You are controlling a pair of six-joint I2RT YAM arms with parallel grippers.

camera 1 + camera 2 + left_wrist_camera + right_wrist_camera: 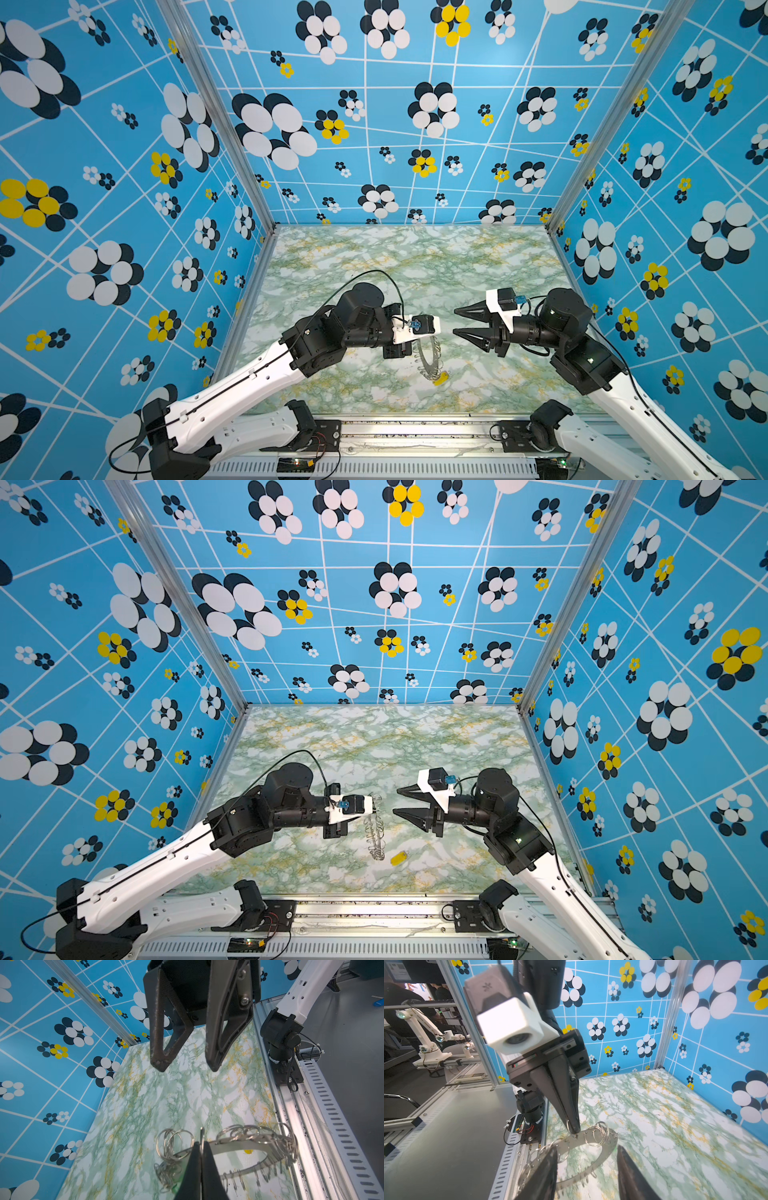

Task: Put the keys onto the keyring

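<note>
The keyring (235,1148) is a flat grey metal ring with many wire loops, hanging tilted above the marble table. My left gripper (201,1144) is shut on one of its wire loops, which the right wrist view also shows at the left gripper (574,1133). In both top views the keyring (430,357) hangs under the left wrist. The yellow key (398,858) lies on the table just beside it. A sliver of green (176,1188) shows among the loops by my left finger. My right gripper (454,320) is open and empty, level with the ring and just right of it.
A metal rail (415,428) with both arm bases runs along the table's front edge. Patterned blue walls (124,249) close the left, right and back sides. Bare marble table (415,270) stretches behind the grippers.
</note>
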